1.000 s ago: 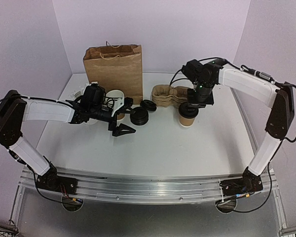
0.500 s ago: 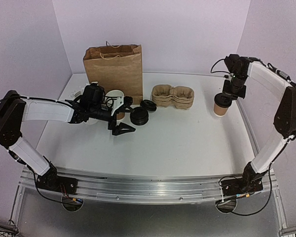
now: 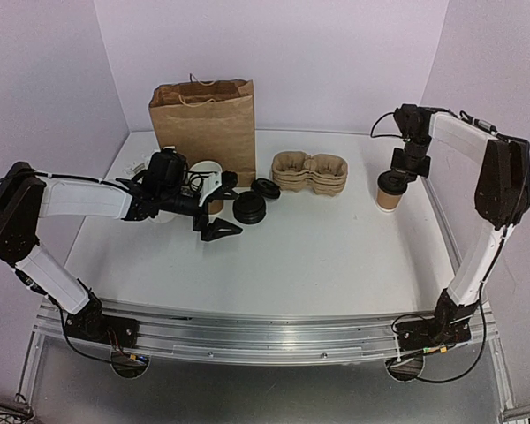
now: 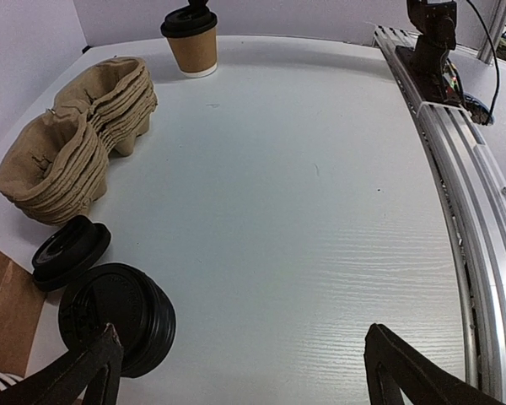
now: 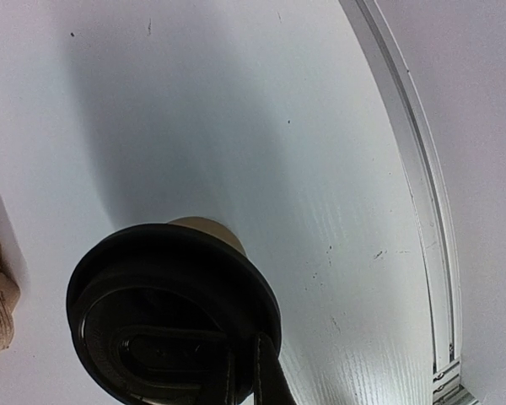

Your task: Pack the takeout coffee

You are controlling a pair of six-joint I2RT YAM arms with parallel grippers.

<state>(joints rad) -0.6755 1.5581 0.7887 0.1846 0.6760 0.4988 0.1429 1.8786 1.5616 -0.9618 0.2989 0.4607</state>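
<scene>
Brown paper makes up most of what stands on the white worktop (image 3: 318,256): one upright paper bag (image 3: 203,124) at the back left, one nested stack of pulp cup carriers (image 3: 310,171) with two wells just right of it, and one takeout coffee (image 3: 389,193) at the far right. That single cup stands upright on the worktop near the right edge rail, well apart from the carriers, with its round black lid on. The right gripper (image 3: 397,175) sits directly on top of it, clenched, its fingers pinched together on the lid. Between the bag and the carriers lie two piles of loose black lids, a taller pile (image 3: 249,209) and a flatter one (image 3: 266,188) just beside it. The left gripper (image 3: 221,207) hangs low beside the taller pile with its jaws spread wide and nothing between them. Stacks of nested paper cups show in front of the bag, partly hidden behind the left arm.
</scene>
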